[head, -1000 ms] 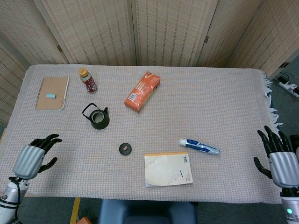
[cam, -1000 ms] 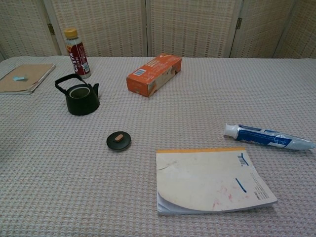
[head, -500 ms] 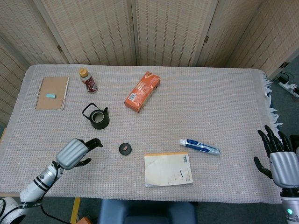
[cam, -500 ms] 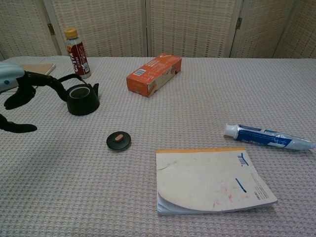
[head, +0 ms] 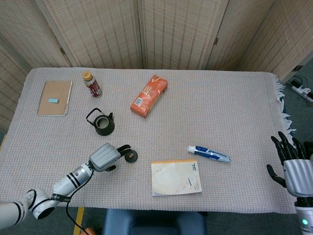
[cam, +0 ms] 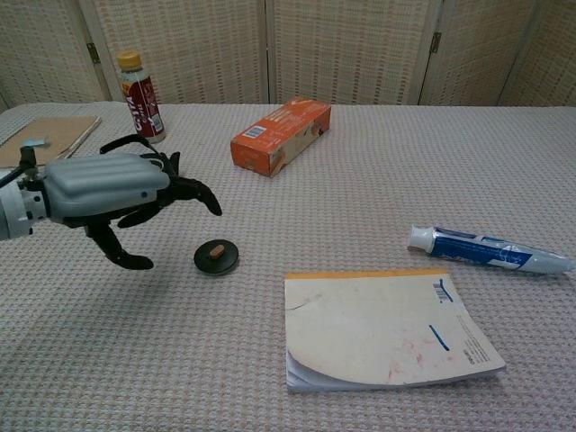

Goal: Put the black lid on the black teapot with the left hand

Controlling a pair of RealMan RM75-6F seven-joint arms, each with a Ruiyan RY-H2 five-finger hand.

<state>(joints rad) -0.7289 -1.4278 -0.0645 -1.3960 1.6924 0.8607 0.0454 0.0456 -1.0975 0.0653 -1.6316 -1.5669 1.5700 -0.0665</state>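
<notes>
Woven beige table cloth (head: pixel 234 98) spread wide beneath the scene. Left hand (cam: pixel 112 189) hovering just left of the black lid (cam: pixel 217 256), fingers spread and curled downward, gripping nothing. Black teapot (head: pixel 103 123) standing uncovered a little beyond, mostly hidden behind the hand in the chest view. Lid flat on the cloth, near the fingertips, contact not discernible. Right hand (head: pixel 293 166) off the table's right edge, fingers apart, empty.

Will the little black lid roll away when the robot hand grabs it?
Probably not: the black lid lies flat on the nubbly tablecloth. It's low, so the left hand may find gripping tricky; its small brown knob should help.
</notes>
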